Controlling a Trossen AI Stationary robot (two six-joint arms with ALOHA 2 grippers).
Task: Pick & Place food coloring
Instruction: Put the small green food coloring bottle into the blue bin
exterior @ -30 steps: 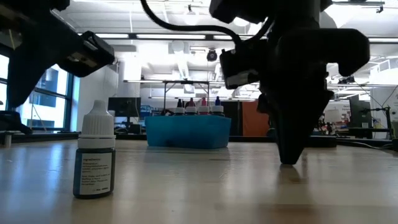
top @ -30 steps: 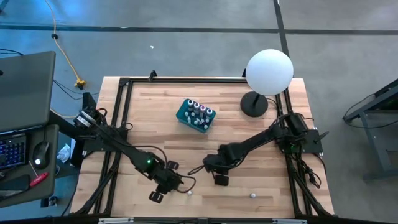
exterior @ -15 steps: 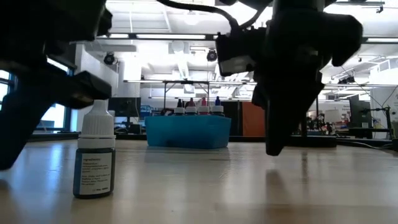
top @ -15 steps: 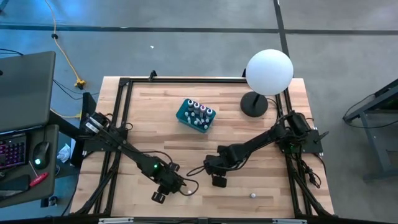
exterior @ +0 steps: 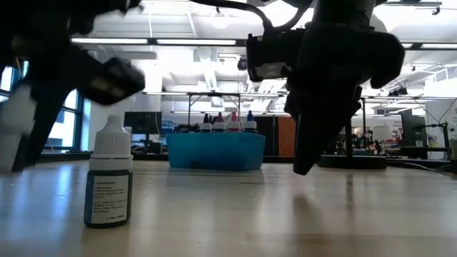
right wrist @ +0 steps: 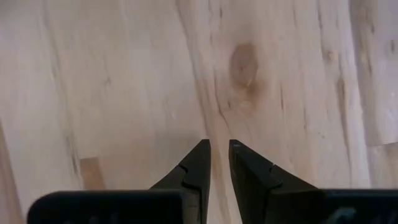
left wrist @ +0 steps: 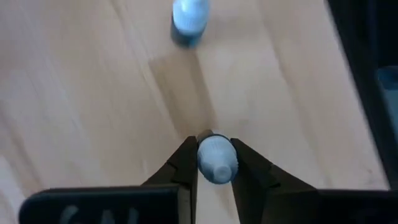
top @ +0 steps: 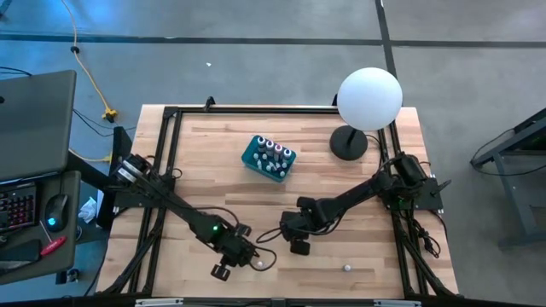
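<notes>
Two loose food coloring bottles with white caps show on the table's near part: one stands upright on its base, close in the low view, and one is farther right. A third bottle sits between the fingers of my left gripper, which is shut on it just left of the standing bottle. My right gripper hangs shut over bare wood, its tip just above the table. More bottles stand in the teal box. My left gripper has the bottle's white cap pinched between its two fingers, one on each side. The fingers come from above, pointing down. The bottle stands upright in the hold, dropper tip up. The cap hides its base, so whether it rests on the table does not show.
The teal box stands at the table's middle far part. A white globe lamp on a dark round foot occupies the far right corner. Black frame rails run along the left and right edges. Cables loop near both grippers.
My left gripper has come down and shifted a little toward the standing bottle at the near edge. My right gripper has lifted slightly off the table, tipped and drifted toward the table's left. The standing bottle has kept its place.
</notes>
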